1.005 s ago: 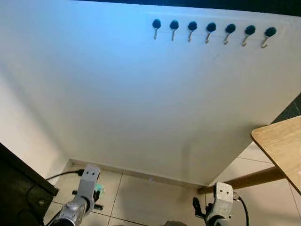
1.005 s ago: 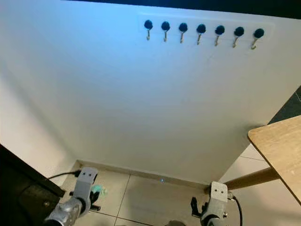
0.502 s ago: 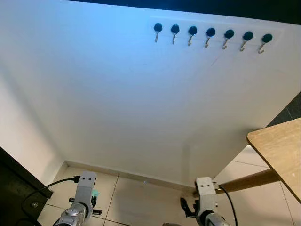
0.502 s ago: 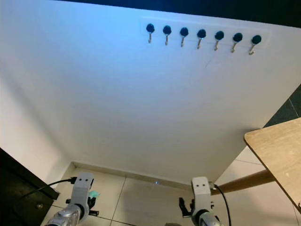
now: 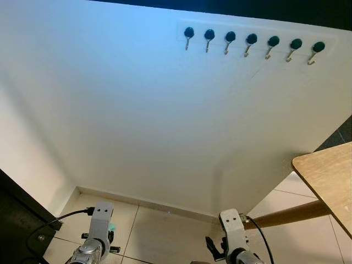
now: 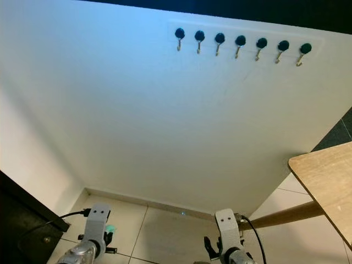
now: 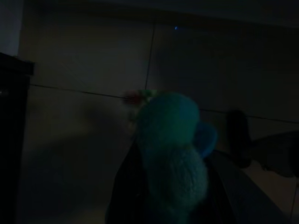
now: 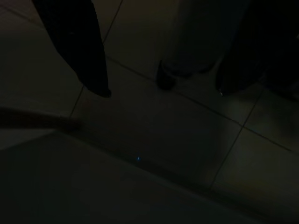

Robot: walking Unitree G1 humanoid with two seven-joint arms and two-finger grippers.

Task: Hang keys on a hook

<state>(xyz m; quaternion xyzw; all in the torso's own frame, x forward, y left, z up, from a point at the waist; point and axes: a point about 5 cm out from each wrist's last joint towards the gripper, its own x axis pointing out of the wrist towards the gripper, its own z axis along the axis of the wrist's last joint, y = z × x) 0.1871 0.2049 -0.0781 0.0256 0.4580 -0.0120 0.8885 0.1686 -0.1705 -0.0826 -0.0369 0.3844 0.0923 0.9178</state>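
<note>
On the far left a dark cabinet (image 5: 19,212) stands against the side wall, with a black cable (image 5: 63,217) running past it to the left arm. That arm hangs low over the tiled floor (image 5: 159,228). The left gripper (image 7: 173,186) has its jaws closed around a fuzzy green and blue ball (image 7: 170,140), which I take to be the fob of the keys; the keys themselves are too dark to make out. A trace of the same green shows beside the left wrist in the head view.

To the right, the right gripper (image 8: 159,77) is moving and turning near the floor, its two black fingers (image 8: 81,51) spread apart and holding nothing.

High on the white wall (image 5: 165,110), toward the right, runs a row of seven hooks (image 5: 253,43) with round black knobs, all bare. At the far right edge a wooden bench (image 5: 330,176) juts in, one leg slanting down to the floor.

The risks, as I judge them:
- The hooks sit well above the keys, so the left arm faces a long lift; if only the soft ball is gripped, the keys may swing or slip free.
- The metal hooks are small, and the key ring could miss the tip and drop to the floor.
- Stepping closer could bring the right arm against the bench corner.
- The cable could snag on the cabinet.
</note>
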